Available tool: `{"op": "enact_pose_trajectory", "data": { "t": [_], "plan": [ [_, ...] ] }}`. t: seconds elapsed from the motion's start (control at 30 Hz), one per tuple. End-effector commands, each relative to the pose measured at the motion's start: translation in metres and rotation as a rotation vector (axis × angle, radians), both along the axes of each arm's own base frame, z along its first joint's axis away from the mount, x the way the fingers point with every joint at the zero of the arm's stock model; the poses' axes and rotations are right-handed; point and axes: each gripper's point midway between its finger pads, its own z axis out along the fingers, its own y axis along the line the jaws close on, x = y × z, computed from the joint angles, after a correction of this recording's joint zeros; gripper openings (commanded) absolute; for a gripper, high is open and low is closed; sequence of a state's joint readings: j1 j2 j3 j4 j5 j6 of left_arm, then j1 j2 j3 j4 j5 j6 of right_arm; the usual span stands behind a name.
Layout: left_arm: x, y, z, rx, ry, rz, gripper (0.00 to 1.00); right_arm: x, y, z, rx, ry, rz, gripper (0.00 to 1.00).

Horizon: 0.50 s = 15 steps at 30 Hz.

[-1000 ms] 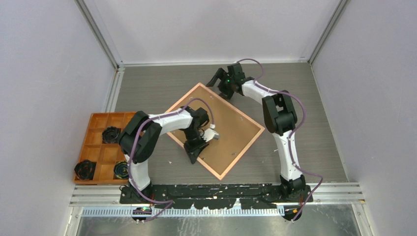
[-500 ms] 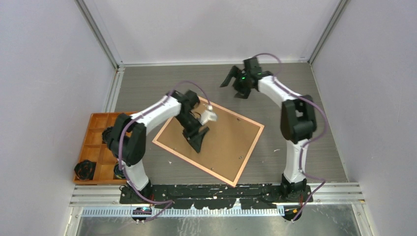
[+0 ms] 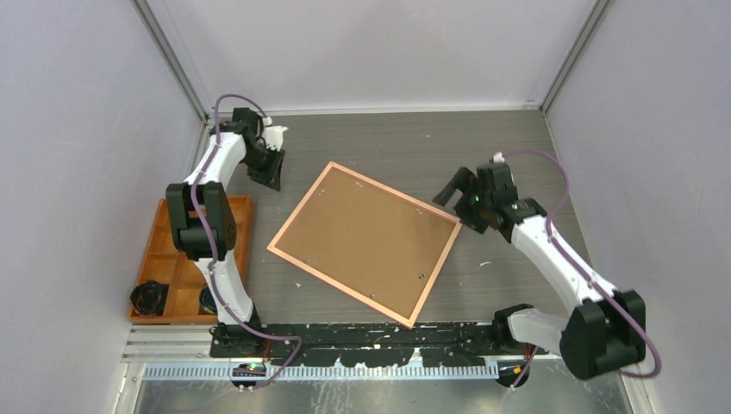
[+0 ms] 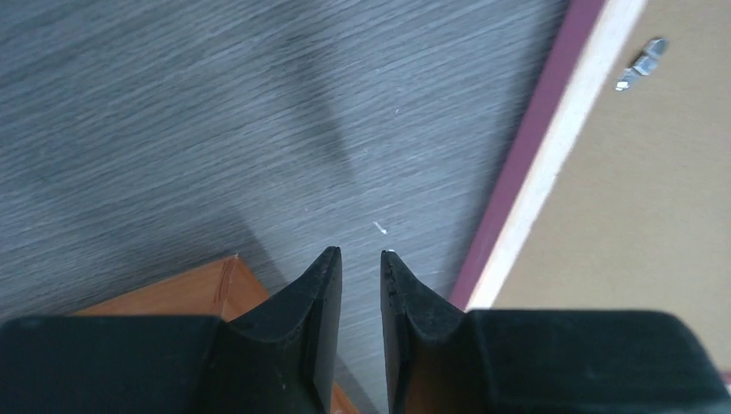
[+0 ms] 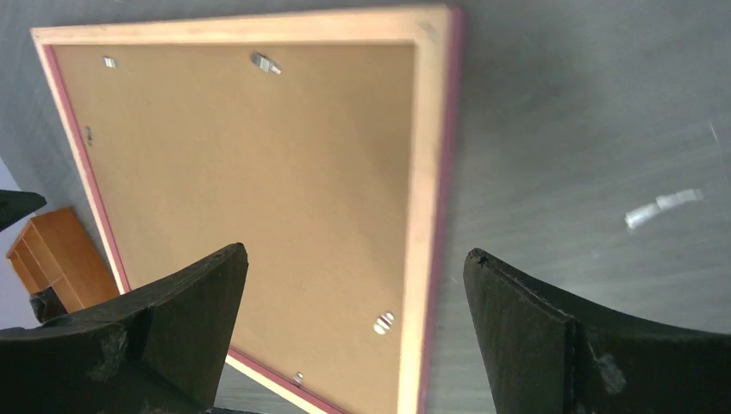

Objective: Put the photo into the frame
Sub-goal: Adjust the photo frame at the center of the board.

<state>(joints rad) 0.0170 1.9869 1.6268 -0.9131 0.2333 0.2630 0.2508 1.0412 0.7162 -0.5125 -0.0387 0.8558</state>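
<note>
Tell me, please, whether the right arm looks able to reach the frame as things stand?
Probably yes. The right gripper hangs open close to the right-hand corner of the frame, which lies flat with its back up, and nothing shows between them.

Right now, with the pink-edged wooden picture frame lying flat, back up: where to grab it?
Probably the thin border rail along the right edge of the frame, coming in from outside it. It lies flat on the grey table with the brown backing board filling the middle, so only the outer rim offers a lip. The open right gripper is nearest that edge.
</note>
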Motion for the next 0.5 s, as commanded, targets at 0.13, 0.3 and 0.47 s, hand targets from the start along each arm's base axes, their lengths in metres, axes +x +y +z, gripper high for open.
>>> {"op": "enact_pose_trajectory", "data": {
  "t": [0.13,0.3,0.47],
  "plan": [
    [-0.008,-0.012,-0.036,0.046,0.039,-0.018,0.26,-0.057,-0.006,-0.042,0.141,0.032,-0.12,1.0],
    [-0.033,-0.023,-0.051,0.043,0.094,-0.09,0.27,-0.047,0.006,-0.056,0.207,0.036,-0.118,1.0],
    [-0.066,-0.038,-0.057,0.011,0.147,-0.185,0.27,-0.021,0.015,-0.068,0.204,0.063,-0.107,1.0]
  ]
}}
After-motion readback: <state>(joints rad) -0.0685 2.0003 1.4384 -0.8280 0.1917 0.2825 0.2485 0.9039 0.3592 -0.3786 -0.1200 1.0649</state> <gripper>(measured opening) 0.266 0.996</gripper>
